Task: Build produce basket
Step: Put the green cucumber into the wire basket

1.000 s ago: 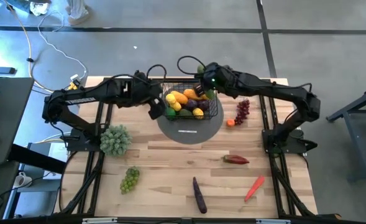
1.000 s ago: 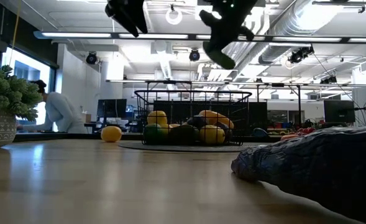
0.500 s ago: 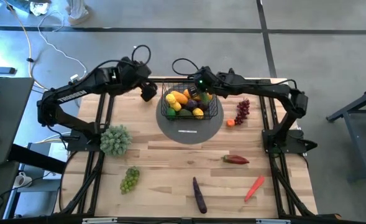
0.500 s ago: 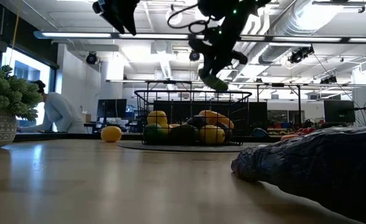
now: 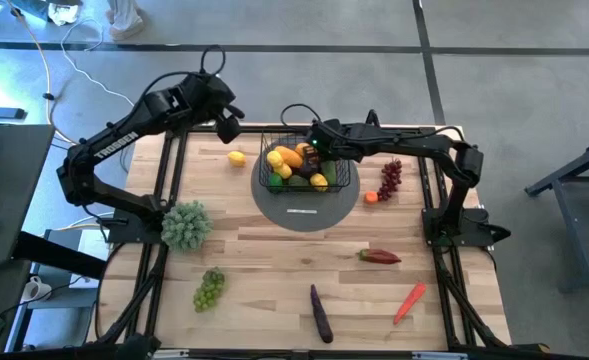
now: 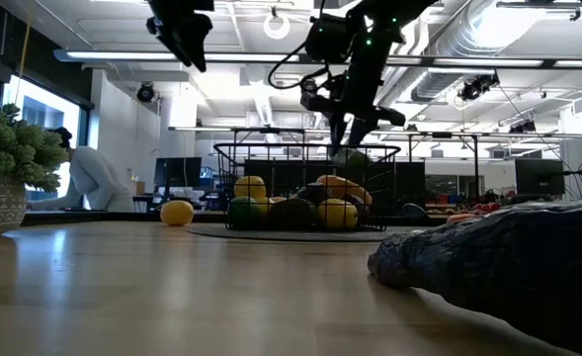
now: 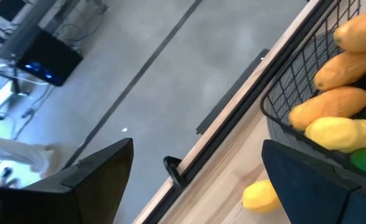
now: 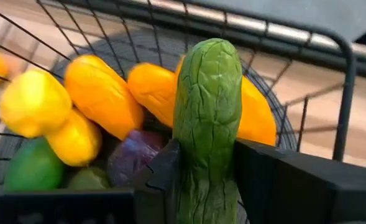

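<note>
The right tool (image 8: 207,180) pinches a green cucumber (image 8: 207,118) between its fingers, poised just over the black wire basket (image 5: 307,168), seemingly so it can drop among the lemons and orange pieces already inside. The left tool (image 5: 228,127), spread wide and empty, hangs beyond the surface's (image 5: 274,270) far edge, near a stray lemon (image 5: 236,157) beside the basket.

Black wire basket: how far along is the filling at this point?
Done: the black wire basket already holds yellow, orange and green toy fruit. In hand: the right hand grips a green cucumber over it. Left: yellow lemon, green grapes, purple aubergine, red pepper on the table.
</note>
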`<move>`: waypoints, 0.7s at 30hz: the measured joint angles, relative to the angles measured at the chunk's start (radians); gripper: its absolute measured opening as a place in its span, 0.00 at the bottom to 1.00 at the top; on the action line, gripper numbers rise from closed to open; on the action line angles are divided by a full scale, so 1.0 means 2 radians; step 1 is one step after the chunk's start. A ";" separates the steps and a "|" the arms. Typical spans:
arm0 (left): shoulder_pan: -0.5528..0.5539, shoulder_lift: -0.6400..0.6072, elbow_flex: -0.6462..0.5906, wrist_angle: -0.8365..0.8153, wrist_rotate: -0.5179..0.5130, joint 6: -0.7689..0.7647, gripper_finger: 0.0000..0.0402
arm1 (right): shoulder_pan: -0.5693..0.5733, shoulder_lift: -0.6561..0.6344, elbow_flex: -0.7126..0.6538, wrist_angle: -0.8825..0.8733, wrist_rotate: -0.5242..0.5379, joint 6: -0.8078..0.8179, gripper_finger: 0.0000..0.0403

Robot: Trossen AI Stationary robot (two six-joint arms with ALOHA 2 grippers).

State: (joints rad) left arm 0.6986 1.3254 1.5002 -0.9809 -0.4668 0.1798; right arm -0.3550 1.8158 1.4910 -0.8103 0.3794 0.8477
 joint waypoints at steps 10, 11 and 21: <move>0.058 0.014 0.000 0.003 0.048 0.038 0.86 | 0.000 0.015 0.000 -0.023 -0.013 0.024 0.37; 0.061 0.017 0.000 0.003 0.049 0.043 0.86 | 0.000 0.015 0.000 -0.022 -0.013 0.027 0.38; 0.067 0.047 0.000 0.002 0.047 0.096 0.86 | -0.001 0.007 0.000 -0.022 -0.019 0.034 0.54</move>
State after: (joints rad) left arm 0.8330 1.4202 1.5002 -0.9779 -0.3723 0.3721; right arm -0.3574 1.8293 1.4906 -0.8533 0.3405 0.9157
